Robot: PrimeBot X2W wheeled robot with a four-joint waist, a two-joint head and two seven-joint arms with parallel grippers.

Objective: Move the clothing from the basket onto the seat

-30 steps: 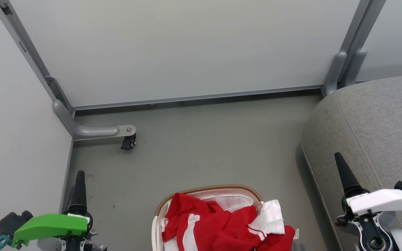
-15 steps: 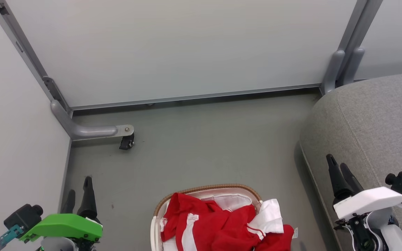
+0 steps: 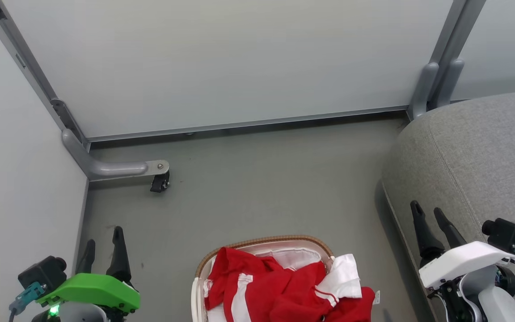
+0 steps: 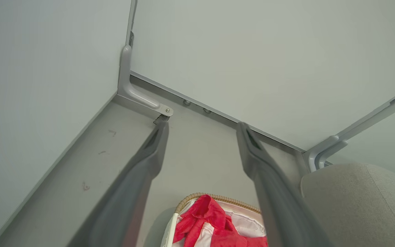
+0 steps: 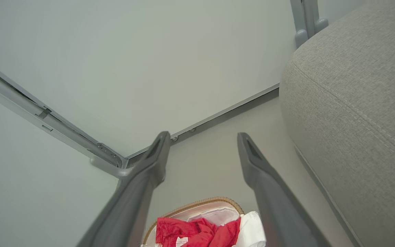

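The clothing (image 3: 280,290), a crumpled heap of red fabric with white panels and thin white stripes, lay in the basket (image 3: 264,240) at the bottom middle of the head view; one white fold hung over the basket's right rim, and the white liner showed behind the heap; the basket stood on the grey floor (image 3: 262,179), its brown woven rim curving along the far side; the seat (image 3: 485,156), a big rounded grey cushion with a stitched seam, rose at the right, apart from the basket with a strip of floor between them; the left gripper (image 3: 103,237) hovered at the lower left under its green cover (image 3: 92,290), close to the left wall panel and to the left of the basket, its two dark fingers spread apart and holding nothing; the right gripper (image 3: 427,208) hung at the lower right under its white cover (image 3: 461,261), in front of the seat's near edge, jaws likewise wide apart and empty; in the left wrist view the fingers (image 4: 149,161) framed bare floor, with the basket's end and red cloth low between them; the right wrist view showed the same heap between that gripper's parted fingers (image 5: 255,168), the seat just to the right; pale partition panels (image 3: 239,67) closed the corner behind; a grey metal foot (image 3: 114,169) with a small black caster (image 3: 159,182) stood out from the left corner.
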